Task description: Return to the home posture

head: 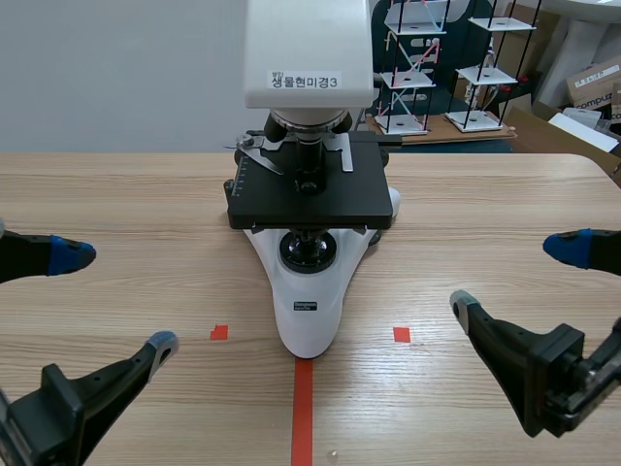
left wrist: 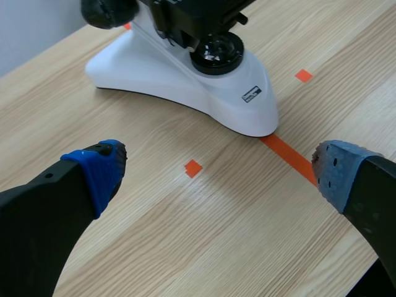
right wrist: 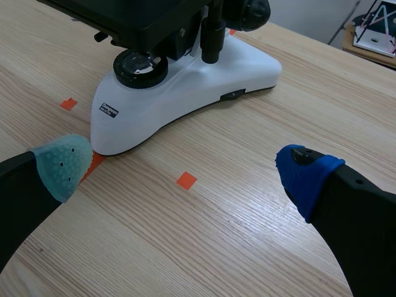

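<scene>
Left gripper (head: 116, 298) and right gripper (head: 511, 275) are hanging low either side of the microscope (head: 309, 291) on the counter (head: 126, 194), fingers spread wide, gripping nothing. Looks like homing is wrapping up; any last retract is needing to clear it.

White paper label (head: 306, 81) on white-and-black microscope (head: 309, 320) head: "생물현미경3". Brown cardboard box (head: 594, 83) behind table: partial "ompu". Small black base badge (head: 307, 306): unreadable.
</scene>
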Robot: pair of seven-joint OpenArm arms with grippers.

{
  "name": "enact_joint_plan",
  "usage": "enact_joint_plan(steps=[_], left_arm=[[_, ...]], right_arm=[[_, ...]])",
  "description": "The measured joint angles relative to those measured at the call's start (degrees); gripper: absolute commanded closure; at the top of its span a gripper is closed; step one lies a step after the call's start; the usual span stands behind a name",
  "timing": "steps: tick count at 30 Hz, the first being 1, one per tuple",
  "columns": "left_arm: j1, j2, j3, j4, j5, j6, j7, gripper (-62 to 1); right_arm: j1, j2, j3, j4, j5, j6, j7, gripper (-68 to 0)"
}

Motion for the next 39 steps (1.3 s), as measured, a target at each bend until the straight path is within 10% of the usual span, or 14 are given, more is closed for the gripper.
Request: enact_joint_plan(steps=[16,39], left_arm=[[0.11,11.47,-3.45,0.57,9.94,-6.47,0.35,-62.3],[0.09,14.03,-4.28,0.09,11.04,-8.98,-3.78,-62.3]], right_arm=[[0.00,0.00,0.00,0.00,0.00,-0.02,0.00,-67.9],[0.00,0.00,0.00,0.00,0.00,0.00,0.00,-67.9]])
